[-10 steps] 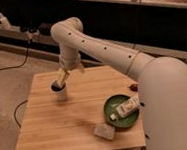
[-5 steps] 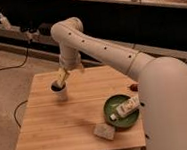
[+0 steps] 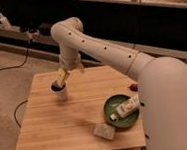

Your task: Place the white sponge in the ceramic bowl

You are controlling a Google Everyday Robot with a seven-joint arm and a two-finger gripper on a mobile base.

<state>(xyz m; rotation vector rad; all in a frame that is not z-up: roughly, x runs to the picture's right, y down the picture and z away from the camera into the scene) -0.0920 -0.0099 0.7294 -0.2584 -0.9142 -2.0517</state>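
Sponge first: your small off-white rectangular soft sponge (image 3: 104, 131) lies flat on the light wooden table (image 3: 57, 124), close to its near edge and right of the middle. It is just beside the round, shallow, dark green glossy ceramic bowl (image 3: 112, 103), by the bowl's near left rim; whether the two touch, you cannot tell from this view. The sponge is well apart from the jaws, which stand across the table toward its far left part, so nothing of the gripper is near it. The bowl sits at the table's right side, next to the robot's bulky white body, and a white tube-like bottle with a green label (image 3: 125, 107) lies tilted inside it, one end toward the bowl's near left rim and the other toward its far right rim. Counting for you: one sponge, one bowl, one bottle, one small white cylindrical cup with a dark inside (image 3: 60, 91), one table. The cup stands upright in the far left part of the table. The long white arm (image 3: 102, 51) reaches from the body on the right, bends at an elbow above the table's far edge and drops down to the gripper (image 3: 61, 79), whose yellowish fingers point down at the cup's mouth. The jaws are apart, wide but not fully open, and they hold nothing that you can make out. Their tips are well above the cup's rim; they do not touch it.
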